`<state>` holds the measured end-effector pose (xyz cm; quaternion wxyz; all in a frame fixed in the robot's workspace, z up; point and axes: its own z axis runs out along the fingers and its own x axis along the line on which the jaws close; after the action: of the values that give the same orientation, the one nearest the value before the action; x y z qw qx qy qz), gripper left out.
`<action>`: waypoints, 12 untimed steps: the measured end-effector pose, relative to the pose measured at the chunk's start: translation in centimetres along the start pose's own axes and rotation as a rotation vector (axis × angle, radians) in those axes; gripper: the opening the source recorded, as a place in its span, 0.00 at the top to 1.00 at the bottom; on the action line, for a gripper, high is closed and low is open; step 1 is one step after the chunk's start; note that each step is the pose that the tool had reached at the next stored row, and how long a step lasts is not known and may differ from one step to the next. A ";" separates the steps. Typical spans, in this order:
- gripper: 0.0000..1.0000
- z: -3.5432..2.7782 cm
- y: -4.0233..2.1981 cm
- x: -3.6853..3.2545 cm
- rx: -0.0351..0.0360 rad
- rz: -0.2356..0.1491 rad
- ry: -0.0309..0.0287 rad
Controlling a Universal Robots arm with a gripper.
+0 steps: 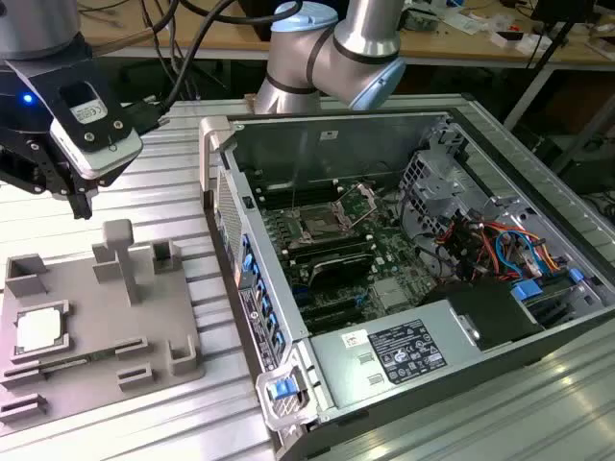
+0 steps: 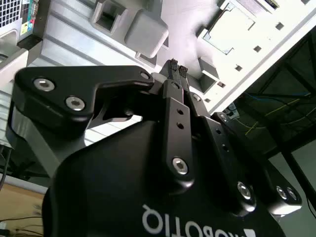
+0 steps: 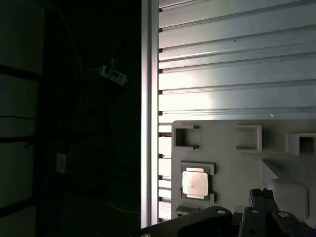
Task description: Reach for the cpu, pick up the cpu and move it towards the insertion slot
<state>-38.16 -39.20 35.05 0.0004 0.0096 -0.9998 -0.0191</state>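
The cpu is a small pale square chip lying flat in a recess on the grey tray, at the exterior view's left. It also shows in the first wrist view as the cpu and, washed out, in the second wrist view as the cpu. My gripper hangs above the tray's far edge, well clear of the chip. Its fingertips sit pressed together, shut on nothing. The insertion slot, a metal-framed square socket, lies on the motherboard inside the open computer case.
The open case takes up the exterior view's middle and right, with cables, drive cages and a labelled power supply. Upright grey blocks stand on the tray between gripper and case. The slatted aluminium table ends at an edge.
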 end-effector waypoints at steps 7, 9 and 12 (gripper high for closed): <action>0.89 0.00 0.00 0.09 0.0000 0.000 0.0001; 0.89 0.00 0.00 0.16 0.0000 0.000 0.0001; 0.89 0.00 0.00 0.21 -0.0001 0.000 0.0000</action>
<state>-38.37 -39.20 35.05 0.0004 0.0096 -0.9998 -0.0191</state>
